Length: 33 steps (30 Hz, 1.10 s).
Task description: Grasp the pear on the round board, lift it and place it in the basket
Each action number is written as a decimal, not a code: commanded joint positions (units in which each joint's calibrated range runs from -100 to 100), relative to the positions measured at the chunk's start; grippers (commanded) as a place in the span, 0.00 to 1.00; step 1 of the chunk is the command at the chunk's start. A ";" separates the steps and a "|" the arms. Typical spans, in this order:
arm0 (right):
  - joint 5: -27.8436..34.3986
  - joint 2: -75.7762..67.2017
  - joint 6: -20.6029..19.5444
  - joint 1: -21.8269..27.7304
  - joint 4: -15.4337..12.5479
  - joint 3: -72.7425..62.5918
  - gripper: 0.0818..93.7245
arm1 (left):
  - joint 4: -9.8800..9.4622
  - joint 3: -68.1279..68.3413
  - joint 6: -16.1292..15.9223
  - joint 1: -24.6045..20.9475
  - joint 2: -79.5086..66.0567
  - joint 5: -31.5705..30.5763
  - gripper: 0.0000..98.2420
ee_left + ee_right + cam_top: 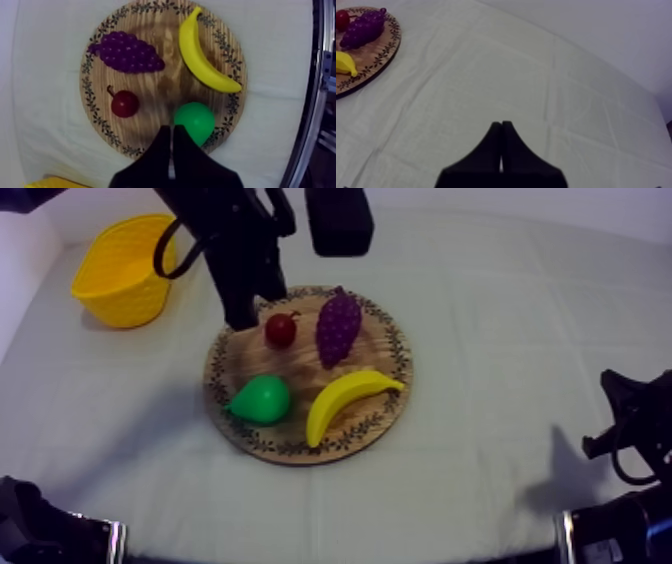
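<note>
Fingers pressed together, my left gripper (171, 131) hovered above the left rim of the wooden board (167, 85); the pear (195, 121) lay nearer.

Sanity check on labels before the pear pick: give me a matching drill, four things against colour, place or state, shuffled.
1 pear
2 grapes
3 left pincer
4 yellow basket

A shut, by the board rim
B purple
C on the cloth, off the board
D green

Pairs: 1-D, 2-B, 3-A, 4-C
</note>
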 commanded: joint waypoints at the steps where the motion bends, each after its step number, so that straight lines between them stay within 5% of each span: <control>1: 0.02 -0.03 0.00 -0.01 0.01 -0.02 0.00 | 0.09 0.17 -0.58 0.10 0.06 0.14 0.03; 13: 0.02 -0.03 0.02 -0.01 0.01 -0.02 0.00 | -1.19 6.22 4.49 0.47 -1.03 0.33 0.44; 17: 0.02 -0.03 0.01 -0.01 0.01 -0.02 0.00 | -1.48 8.12 5.34 0.49 -1.55 0.38 0.68; 24: 0.02 -0.03 0.00 -0.01 0.01 -0.02 0.00 | -1.77 9.82 5.57 0.52 -1.67 0.41 0.90; 33: 0.02 -0.03 0.00 -0.01 0.01 -0.02 0.00 | -2.36 10.56 6.26 0.87 -0.76 0.42 0.98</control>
